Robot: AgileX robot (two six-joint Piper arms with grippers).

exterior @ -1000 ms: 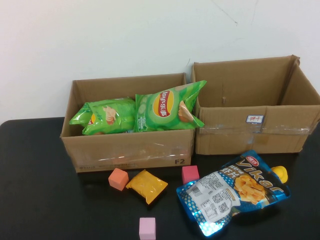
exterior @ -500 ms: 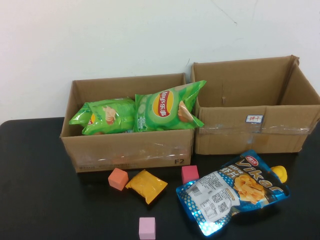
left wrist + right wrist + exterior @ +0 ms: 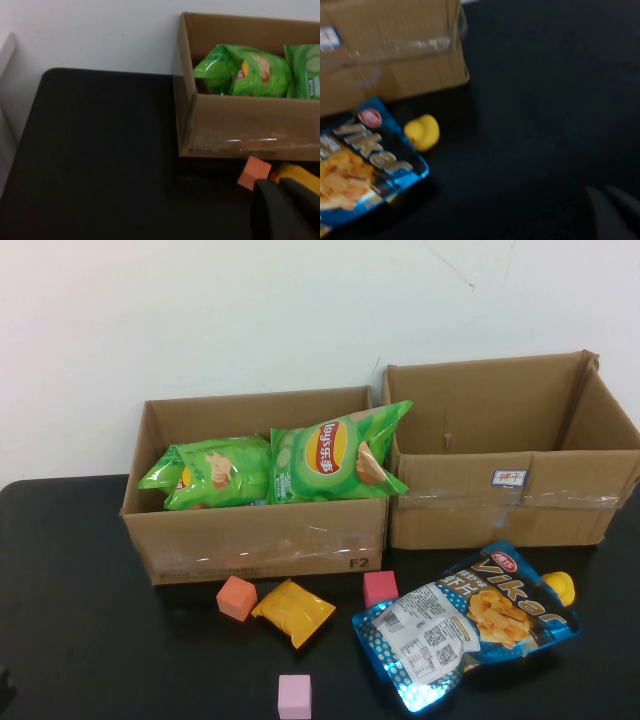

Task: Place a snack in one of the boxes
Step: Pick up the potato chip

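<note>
The left gripper (image 3: pixel 285 207) hangs well above the near left part of the black bench (image 3: pixel 90 640), its jaws pressed together and holding nothing; it shows only in its own wrist view, just near of the orange cube (image 3: pixel 237 597). Just behind that cube stands the left cardboard box (image 3: pixel 255 535), open on top, with two green chip bags in it: one (image 3: pixel 210 472) lying toward the box's left side, the other (image 3: pixel 335 452) leaning to its right with a corner poking over the right wall. In front of this box, going rightward along the bench, lie the orange cube, a small yellow packet (image 3: pixel 293 612) touching or just beside it, a pink cube (image 3: pixel 294 696) nearer the front edge, and a red cube (image 3: pixel 380 588) close to the box's right corner. Right of the red cube, the blue snack bag (image 3: pixel 465 625) lies flat on the bench, outside both boxes, with a yellow rubber duck (image 3: pixel 560 587) tucked at its far right edge. Behind them is the right cardboard box (image 3: pixel 510 505), touching the left box, with nothing to be seen inside. The right gripper (image 3: pixel 612 212) hovers over bare bench to the right of the duck and bag, jaws pressed together, empty
</note>
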